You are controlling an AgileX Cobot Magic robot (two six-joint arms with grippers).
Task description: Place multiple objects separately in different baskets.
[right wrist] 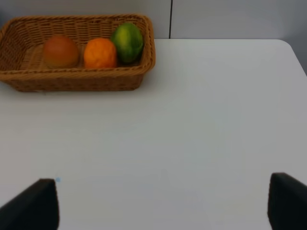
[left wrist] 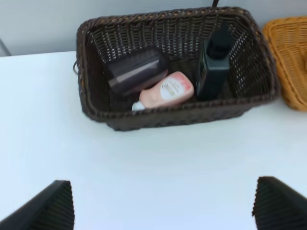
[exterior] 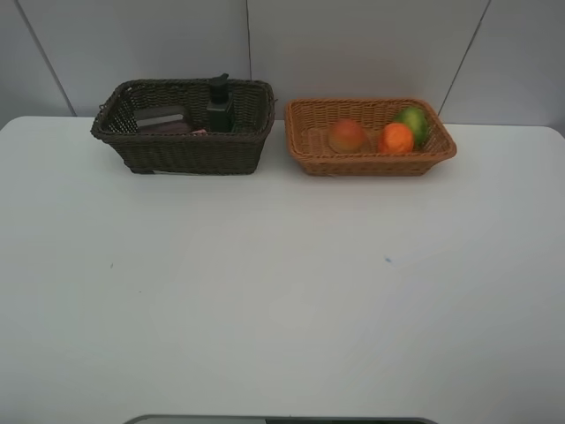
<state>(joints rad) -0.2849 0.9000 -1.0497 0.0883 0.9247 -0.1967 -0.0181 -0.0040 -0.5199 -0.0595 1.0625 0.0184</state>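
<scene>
- Both claws, left (left wrist: 163, 206) and right (right wrist: 163, 203), fingers apart, empty, over white worktop (exterior: 282, 291).
- Dark brown wicker basket (exterior: 177, 155), far left: dark brown bottle, pink white-capped bottle (left wrist: 165, 91), dark rectangular bottle (left wrist: 213, 64).
- Light tan wicker basket (exterior: 371, 163), far right: red-orange round fruit (exterior: 347, 135), orange (exterior: 396, 138), green oval fruit (exterior: 413, 122).

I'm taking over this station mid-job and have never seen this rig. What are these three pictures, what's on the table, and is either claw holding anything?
It is a two-armed robot. One picture looks down from a high fixed camera; the other two come from cameras on each wrist. The dark wedges at their lower corners are the fingertips of the left gripper and right gripper, both open and empty.

On the white table stand two baskets. The dark brown basket holds two dark bottles and a pink bottle. The tan basket holds an orange, a green fruit and a red-orange fruit.
</scene>
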